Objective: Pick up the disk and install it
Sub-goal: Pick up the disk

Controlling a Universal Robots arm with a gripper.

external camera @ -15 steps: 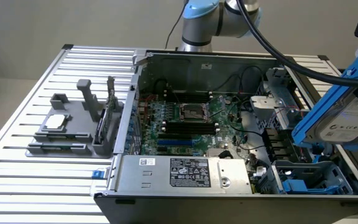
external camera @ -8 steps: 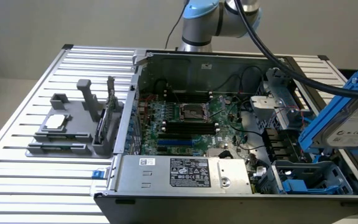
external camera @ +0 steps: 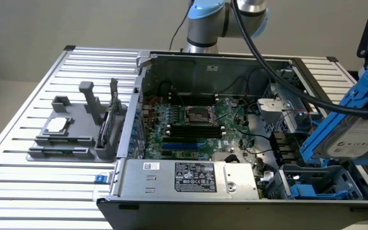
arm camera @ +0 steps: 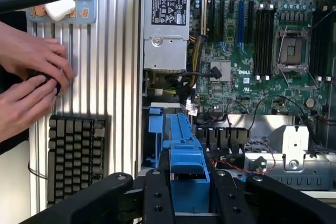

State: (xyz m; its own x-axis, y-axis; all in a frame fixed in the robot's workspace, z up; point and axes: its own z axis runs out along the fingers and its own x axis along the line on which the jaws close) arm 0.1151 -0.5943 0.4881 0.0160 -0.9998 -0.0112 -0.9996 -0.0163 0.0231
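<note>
Step in hand: carry phase. Your gripper (arm camera: 190,195) grasps disk (external camera: 362,136) by blue carrier (arm camera: 186,156), tilted, above drive bay (external camera: 315,170). Install pending; likely needs carrier squared to bay.

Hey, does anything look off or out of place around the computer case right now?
Two things. The disk hangs tilted in the gripper, above the drive cage at the case's corner, not seated. And a person's hands are at the slatted table's edge, next to a keyboard.
</note>
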